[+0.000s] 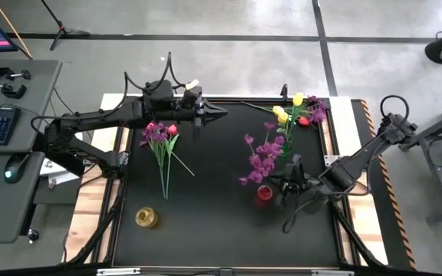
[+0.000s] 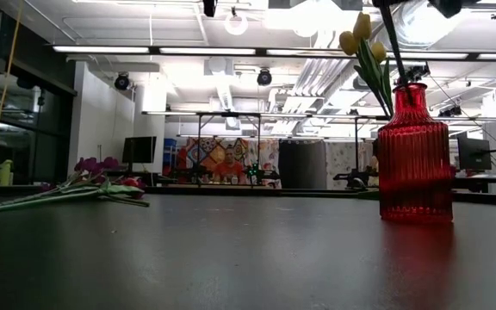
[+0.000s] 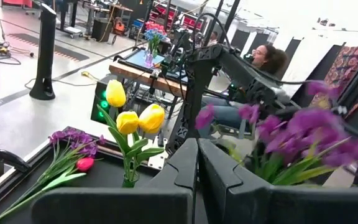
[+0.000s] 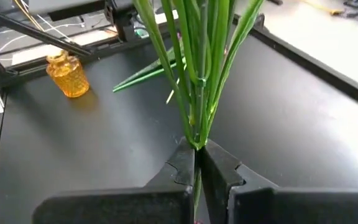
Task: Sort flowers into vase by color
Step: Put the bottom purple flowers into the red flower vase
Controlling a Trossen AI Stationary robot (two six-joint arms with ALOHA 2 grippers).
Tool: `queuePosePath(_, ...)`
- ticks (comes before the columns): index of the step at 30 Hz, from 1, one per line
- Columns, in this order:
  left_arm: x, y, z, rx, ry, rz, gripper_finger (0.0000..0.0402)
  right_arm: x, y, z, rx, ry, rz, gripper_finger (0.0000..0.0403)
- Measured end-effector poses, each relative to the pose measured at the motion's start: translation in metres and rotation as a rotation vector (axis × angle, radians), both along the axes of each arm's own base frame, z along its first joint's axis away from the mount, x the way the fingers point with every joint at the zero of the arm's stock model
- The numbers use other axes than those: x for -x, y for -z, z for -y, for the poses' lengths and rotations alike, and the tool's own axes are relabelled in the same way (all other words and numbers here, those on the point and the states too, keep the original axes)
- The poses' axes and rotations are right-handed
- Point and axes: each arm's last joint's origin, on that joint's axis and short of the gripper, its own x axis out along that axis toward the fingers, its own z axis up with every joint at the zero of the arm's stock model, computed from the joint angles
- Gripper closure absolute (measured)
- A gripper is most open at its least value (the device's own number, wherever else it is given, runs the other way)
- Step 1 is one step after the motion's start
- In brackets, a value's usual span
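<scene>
My right gripper [image 1: 285, 179] hovers beside and above the red ribbed vase [image 1: 263, 193], shut on a bunch of green stems [image 4: 197, 93]. The purple spray [image 1: 262, 157] rises from it. Three yellow tulips [image 2: 362, 39] stand beyond the red vase [image 2: 414, 151], leaning toward the far edge. My left gripper [image 1: 219, 112] is shut and empty, raised over the far left of the table. A purple spray and red tulips [image 1: 162, 136] lie flat on the left, stems pointing toward the near edge. My right gripper pinches the spray between its two fingers where several stems [image 4: 196, 142] run together. The branches rise above the fingers. One thin stem [image 2: 394, 47] runs down from them to the red vase's mouth. The blossoms lie outside the wrist view.
An amber glass vase [image 1: 146, 217] stands near the near left corner. More flowers, purple and red [image 1: 311, 113], lie at the far right corner. Bare black table [image 1: 213, 222] lies between the two vases. A seated person [image 3: 269, 59] shows beyond the table.
</scene>
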Motion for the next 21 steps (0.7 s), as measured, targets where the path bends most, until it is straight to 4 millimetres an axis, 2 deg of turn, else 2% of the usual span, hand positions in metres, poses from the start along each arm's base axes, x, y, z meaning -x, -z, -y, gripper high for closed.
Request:
queuePosePath(5,0.0,0.0,0.0,0.01,0.002,0.001,0.0402,0.002,0.013,0.0,-0.037,0.013,-0.006,0.0403)
queuePosePath(13,0.0,-0.002,-0.001,0.007,-0.001,0.017,0.0402,0.0,0.012,-0.001,-0.107,-0.012,0.003,0.0392)
queuePosePath(16,0.0,-0.003,-0.001,0.003,-0.001,0.032,0.0401,0.0,0.013,-0.003,-0.172,-0.047,-0.019,0.0354)
queuePosePath(21,0.0,-0.005,-0.001,-0.002,-0.001,0.053,0.0402,0.003,0.011,-0.004,-0.197,-0.079,-0.029,0.0255)
